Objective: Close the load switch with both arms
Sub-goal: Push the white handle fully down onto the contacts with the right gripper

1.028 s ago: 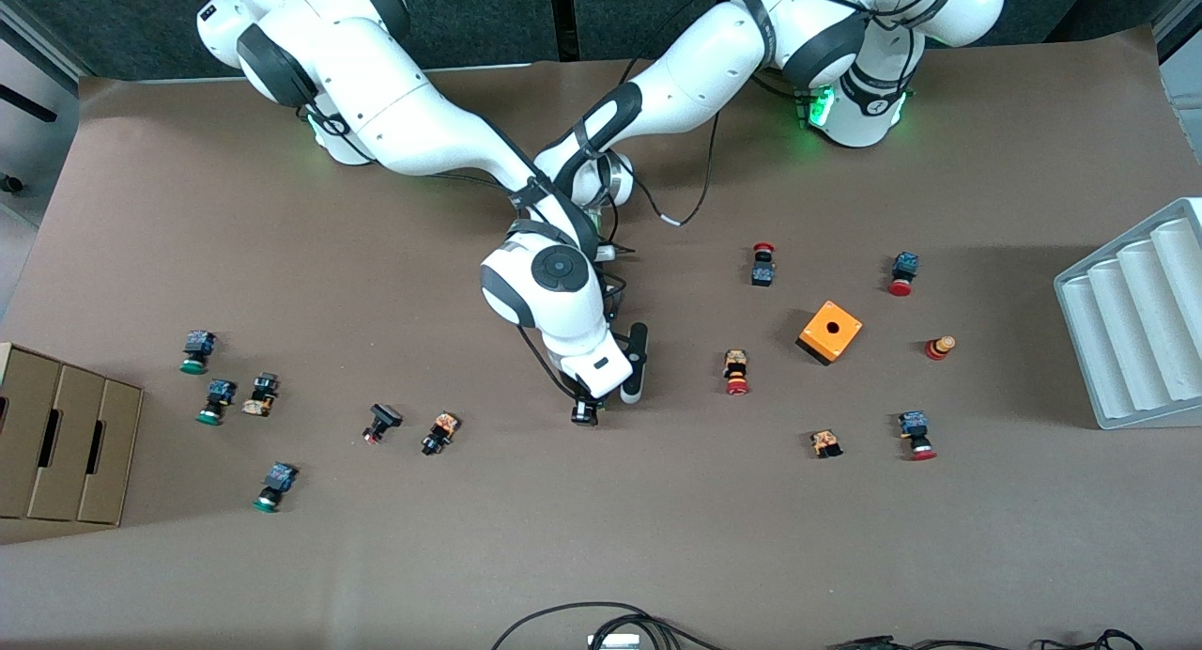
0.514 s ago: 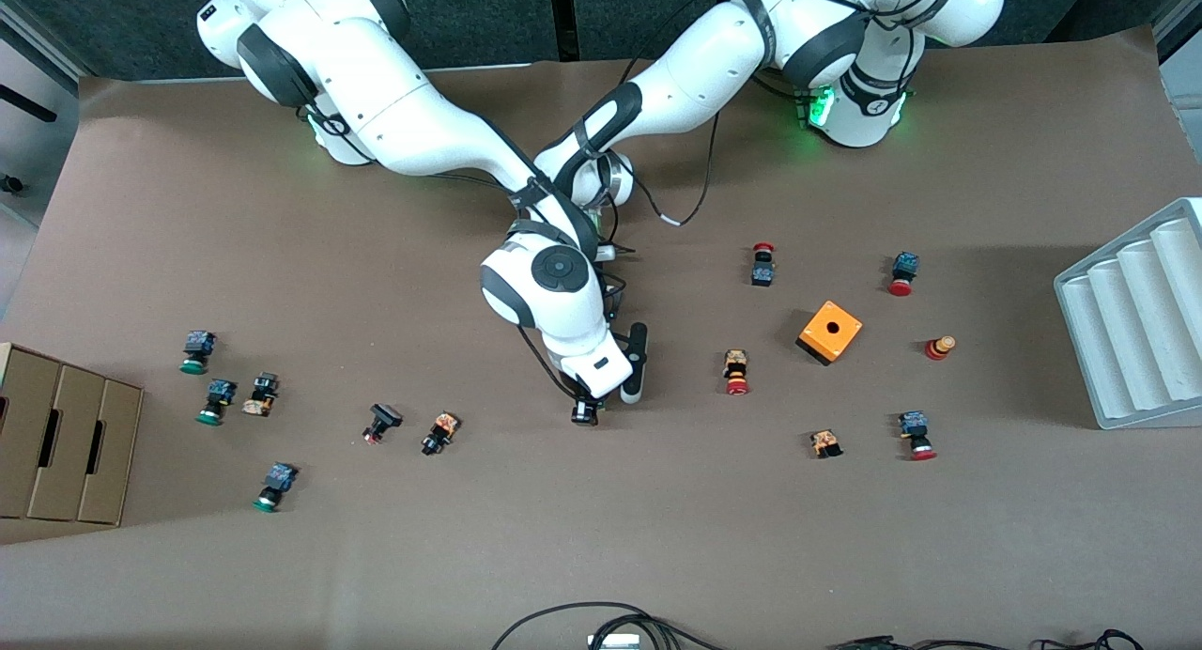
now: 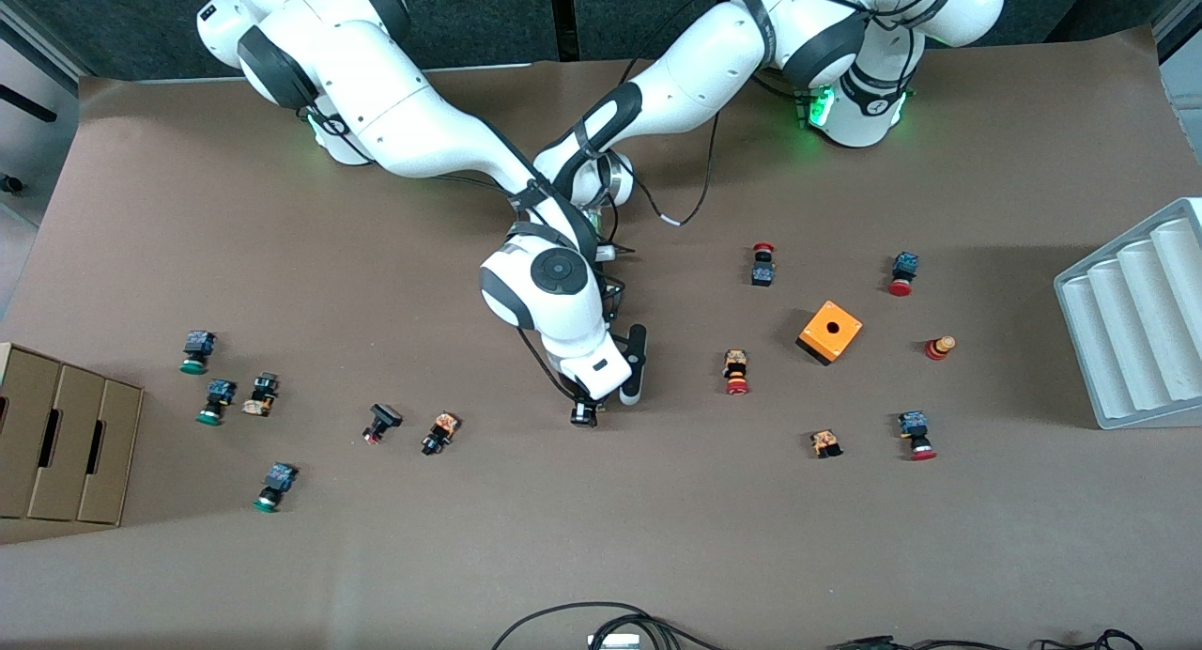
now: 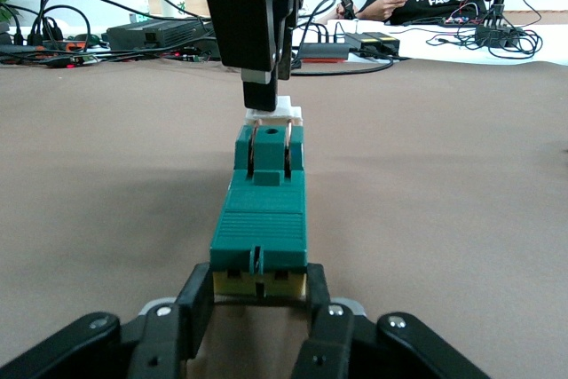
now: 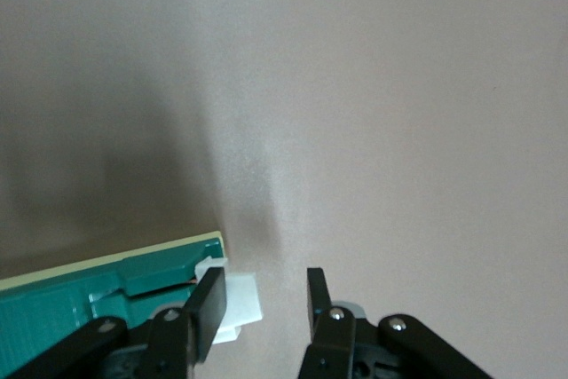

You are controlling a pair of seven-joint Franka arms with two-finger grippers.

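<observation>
The load switch (image 4: 262, 219), a dark-green block with a yellow end and a white handle (image 4: 273, 116), lies on the brown table mid-way between the arms' ends. My left gripper (image 4: 260, 295) lies low along the table, its fingers pressed on both sides of the switch's yellow end. My right gripper (image 5: 264, 295) is open and points down at the other end, with the white handle (image 5: 241, 301) between its fingers, beside one of them. It also shows in the left wrist view (image 4: 260, 99) and the front view (image 3: 583, 411). In the front view the right hand hides the switch and my left gripper.
An orange cube box (image 3: 830, 331) and several red-capped push buttons (image 3: 736, 371) lie toward the left arm's end. Green-capped buttons (image 3: 215, 401) and a cardboard box (image 3: 56, 434) lie toward the right arm's end. A white ridged tray (image 3: 1136, 321) stands at the table's edge.
</observation>
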